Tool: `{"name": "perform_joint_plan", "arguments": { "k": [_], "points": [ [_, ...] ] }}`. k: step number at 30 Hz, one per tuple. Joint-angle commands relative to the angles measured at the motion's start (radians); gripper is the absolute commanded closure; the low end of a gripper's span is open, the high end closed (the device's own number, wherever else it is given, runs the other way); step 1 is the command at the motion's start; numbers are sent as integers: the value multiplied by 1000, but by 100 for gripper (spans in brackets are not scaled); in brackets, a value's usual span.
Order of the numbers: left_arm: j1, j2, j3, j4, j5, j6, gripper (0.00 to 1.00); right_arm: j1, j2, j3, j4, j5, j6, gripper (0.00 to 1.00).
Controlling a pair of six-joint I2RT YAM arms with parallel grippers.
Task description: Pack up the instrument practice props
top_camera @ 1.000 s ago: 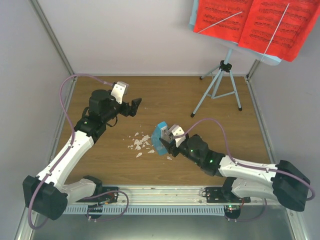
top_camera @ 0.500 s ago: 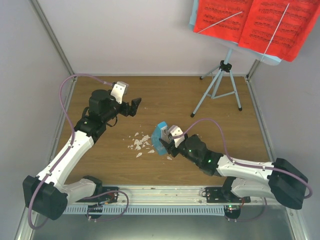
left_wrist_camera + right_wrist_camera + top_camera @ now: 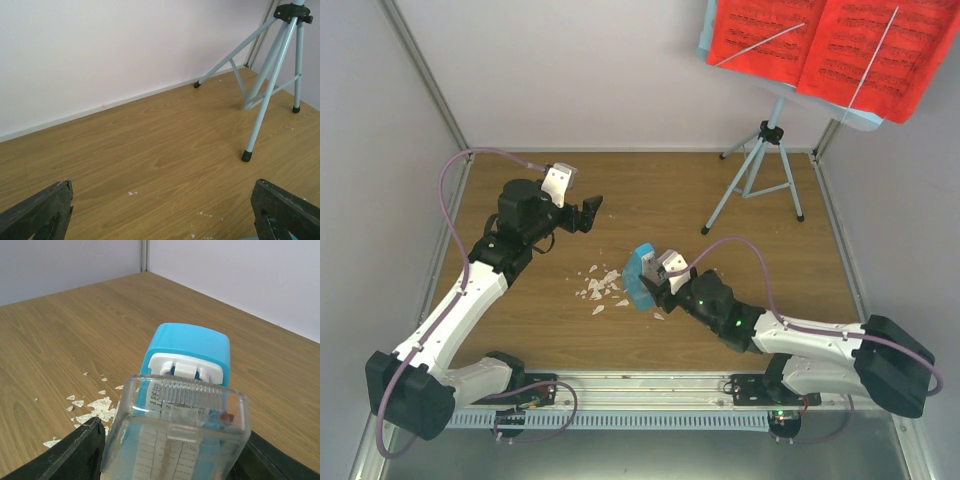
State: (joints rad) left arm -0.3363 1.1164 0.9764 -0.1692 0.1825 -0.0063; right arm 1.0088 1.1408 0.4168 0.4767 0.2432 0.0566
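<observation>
a: which step is in hand now, do you think?
b: i think it is the gathering of the small props. the right pincer (image 3: 173,440) is pinching the clear triangular piece (image 3: 175,410) from both sides. the small blue box (image 3: 192,342) sits right behind it, touching it. they are near the middle of the counter (image 3: 650,190), just beside the white scraps (image 3: 97,407).
a: is the box lifted, or does it rest on the wood?
b: i cannot tell. in the top view it looks tilted.
a: and the left pincer?
b: the left pincer (image 3: 162,210) is spread wide and holds nothing. it hangs above the left side of the counter and faces the tripod legs.
a: so the music stand is not packed yet.
b: no. the music stand (image 3: 760,170) stands upright in the far right corner, with the red pages (image 3: 830,45) open on its plate, well apart from both arms.
a: what does the next move need?
b: in my opinion, a firm hold, because clear plastic can slip, and a place to put the piece. i see no container in these views.
</observation>
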Motion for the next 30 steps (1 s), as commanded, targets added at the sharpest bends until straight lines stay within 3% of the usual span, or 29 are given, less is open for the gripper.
{"name": "perform_joint_plan", "arguments": {
  "k": [1, 30],
  "points": [
    [4, -5, -10, 57, -1, 14, 3, -4, 19, -11, 65, 17, -6, 40],
    [4, -6, -12, 59, 12, 14, 3, -27, 14, -16, 86, -7, -24, 40]
  ]
}}
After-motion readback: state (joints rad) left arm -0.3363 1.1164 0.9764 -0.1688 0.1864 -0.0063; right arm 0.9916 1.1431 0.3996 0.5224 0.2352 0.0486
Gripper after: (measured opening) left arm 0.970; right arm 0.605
